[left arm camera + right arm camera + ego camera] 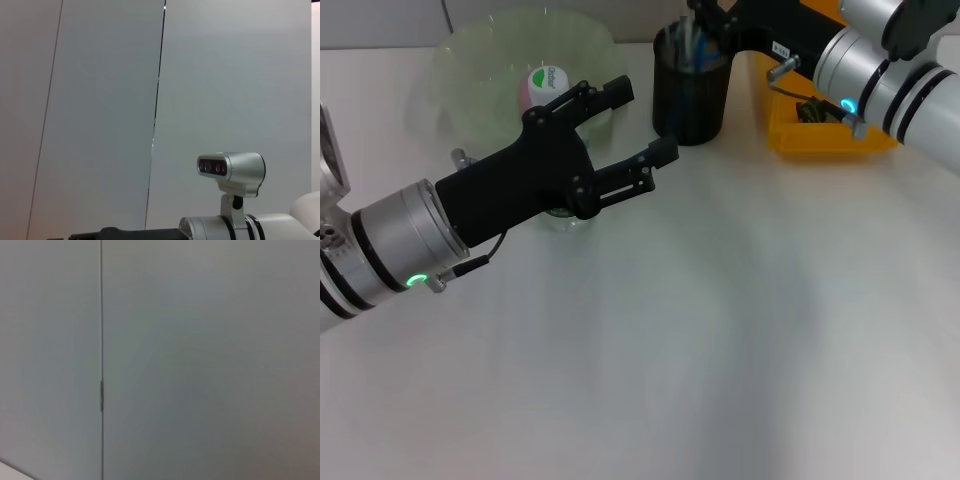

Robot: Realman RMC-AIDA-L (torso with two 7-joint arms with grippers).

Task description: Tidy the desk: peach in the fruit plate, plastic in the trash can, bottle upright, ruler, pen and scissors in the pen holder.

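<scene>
The white desk [650, 370] carries no loose ruler, pen, scissors or plastic on its visible surface, which suggests the sorting steps are largely complete. The left gripper [638, 122] extends over the desk between the plate and the holder, fingers spread apart and holding nothing. The right gripper [712, 18] sits at the mouth of the holder; whether its fingers are apart or together cannot be told. The pale green fruit plate [470, 55] stands at the far left and holds a rounded pink item with a green-and-white label [542, 85], judged to be the top of the bottle. The yellow bin [820, 135] at the far right, judged to be the trash can, contains something dark; its contents cannot be identified. The black pen holder [688, 95] stands between plate and bin with slender items upright inside; which ones cannot be resolved. A clear object [558, 215] beneath the left arm, probably the bottle, is mostly hidden, so its upright status is unconfirmed. Both wrist views show mostly wall, the left one also part of an arm with its camera.
</scene>
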